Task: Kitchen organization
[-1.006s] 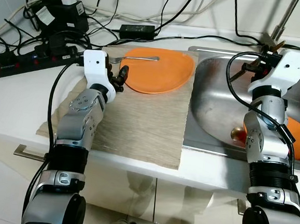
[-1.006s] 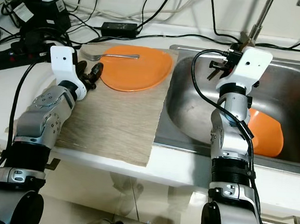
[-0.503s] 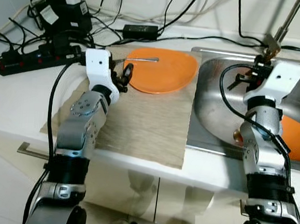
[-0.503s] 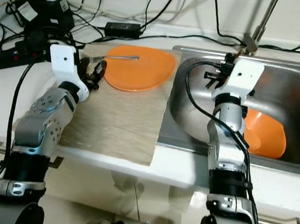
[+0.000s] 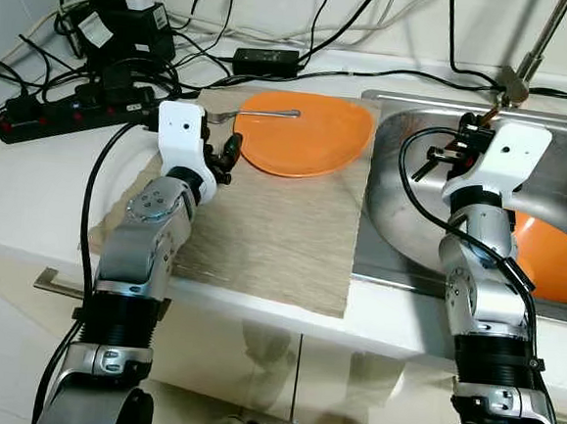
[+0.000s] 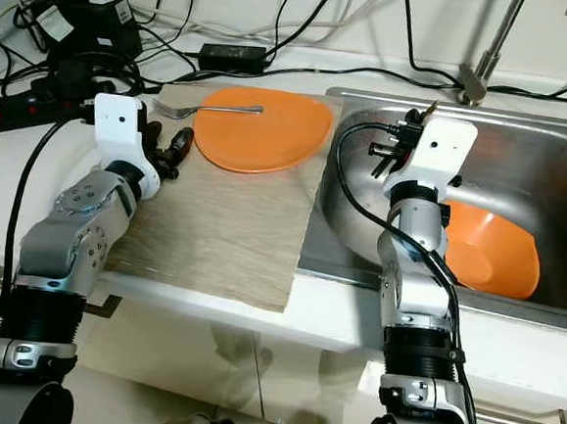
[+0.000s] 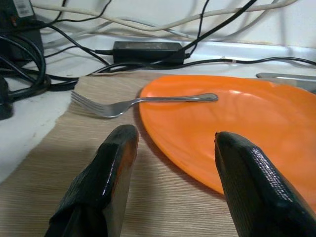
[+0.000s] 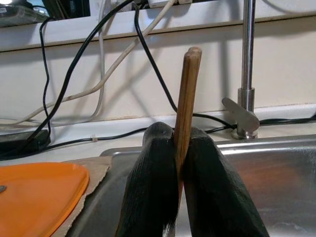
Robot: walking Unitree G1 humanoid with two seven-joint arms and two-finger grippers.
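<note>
An orange plate (image 5: 304, 133) lies at the far end of a beige mat (image 5: 272, 231), with a metal fork (image 7: 143, 101) resting across its rim. My left gripper (image 7: 170, 138) is open just short of the plate's near-left edge, low over the mat, with nothing between its fingers. Over the left part of the steel sink (image 5: 401, 211), my right gripper (image 8: 177, 136) is shut on a thin wooden stick (image 8: 186, 98) that points up past the fingertips. An orange bowl (image 6: 492, 250) lies in the sink behind the right arm.
A black power strip (image 5: 65, 116), plugs and tangled cables crowd the counter's back left. A black adapter (image 5: 266, 55) lies behind the plate. The faucet (image 5: 532, 55) rises at the sink's back edge. The counter's front edge runs just below the mat.
The view has shifted a little. My right gripper with the wooden stick has moved left and slightly lower over the sink. The left gripper stays by the plate's edge.
</note>
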